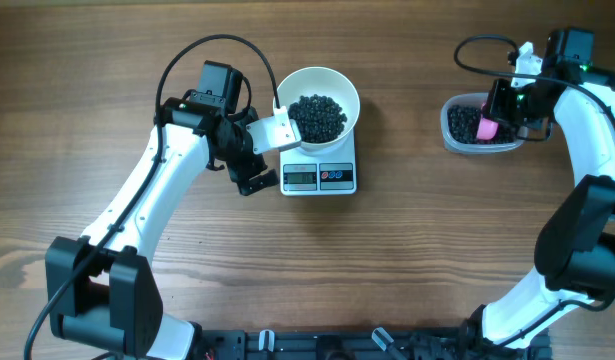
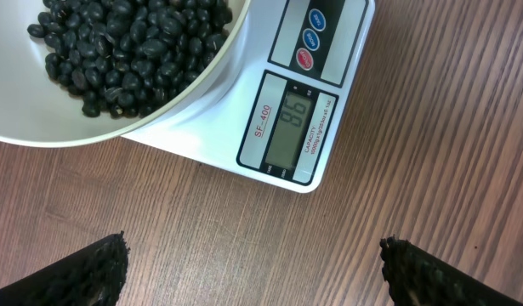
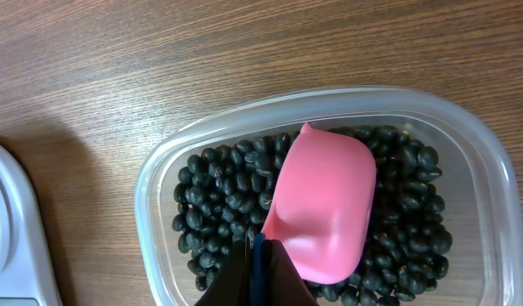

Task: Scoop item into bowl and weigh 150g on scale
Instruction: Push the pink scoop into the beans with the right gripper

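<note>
The white bowl [image 1: 349, 88] stands on the white scale [image 1: 319, 177] and holds a heap of black beans [image 1: 318, 116]. In the left wrist view the bowl's rim [image 2: 184, 93] overhangs the scale [image 2: 329, 51], whose display [image 2: 292, 126] reads 96. My left gripper [image 1: 255, 180] hangs open just left of the scale, above bare table, with nothing between its fingers [image 2: 91, 272]. At the right, my right gripper [image 3: 258, 274] is shut on the handle of a pink scoop [image 3: 325, 204]. The scoop rests, hollow side down, on more beans [image 3: 218, 200].
The clear plastic tub [image 1: 453, 128] with the loose beans sits at the far right of the wooden table; its rim [image 3: 150, 195] shows in the right wrist view. The scale's corner [image 3: 10, 242] lies to the tub's left.
</note>
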Robot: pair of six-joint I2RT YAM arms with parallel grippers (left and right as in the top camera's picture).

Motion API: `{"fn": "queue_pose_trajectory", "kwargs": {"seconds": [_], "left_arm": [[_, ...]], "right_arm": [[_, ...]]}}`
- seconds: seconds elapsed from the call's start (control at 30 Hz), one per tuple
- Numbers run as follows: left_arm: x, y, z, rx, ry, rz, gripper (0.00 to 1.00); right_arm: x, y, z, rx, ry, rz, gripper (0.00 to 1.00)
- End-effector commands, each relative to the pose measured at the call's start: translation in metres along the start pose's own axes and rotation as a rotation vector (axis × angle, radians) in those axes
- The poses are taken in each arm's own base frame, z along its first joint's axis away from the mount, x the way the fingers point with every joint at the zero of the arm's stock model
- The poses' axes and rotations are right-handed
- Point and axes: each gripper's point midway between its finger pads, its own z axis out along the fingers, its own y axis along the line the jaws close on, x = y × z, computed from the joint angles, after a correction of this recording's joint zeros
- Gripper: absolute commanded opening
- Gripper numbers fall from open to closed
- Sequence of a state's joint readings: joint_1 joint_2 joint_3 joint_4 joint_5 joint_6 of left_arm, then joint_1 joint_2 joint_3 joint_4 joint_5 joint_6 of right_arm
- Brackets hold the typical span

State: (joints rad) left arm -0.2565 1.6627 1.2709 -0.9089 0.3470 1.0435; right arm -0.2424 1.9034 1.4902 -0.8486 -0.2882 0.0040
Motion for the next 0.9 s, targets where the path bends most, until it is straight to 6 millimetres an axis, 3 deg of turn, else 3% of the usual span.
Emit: {"fn": "queue_pose_trajectory", "kwargs": {"seconds": [0.0, 0.4, 0.67, 0.87], "left_arm": [[-0.003, -0.001, 0.0, 0.012, -0.019, 0.018, 0.99], [-0.003, -0.001, 0.0, 0.012, -0.019, 0.018, 1.0], [-0.003, -0.001, 0.0, 0.012, -0.019, 0.018, 1.0], [-0.003, -0.001, 0.0, 0.012, -0.019, 0.018, 1.0]], "right_arm": [[0.031, 0.015, 0.032, -0.108, 0.129, 0.063, 0.04], [0.029, 0.028, 0.03, -0.189, 0.126, 0.067, 0.04], [0.009, 0.028, 0.032, -0.187, 0.044, 0.034, 0.04], [0.027, 0.028, 0.031, -0.181, 0.123, 0.137, 0.04]]}}
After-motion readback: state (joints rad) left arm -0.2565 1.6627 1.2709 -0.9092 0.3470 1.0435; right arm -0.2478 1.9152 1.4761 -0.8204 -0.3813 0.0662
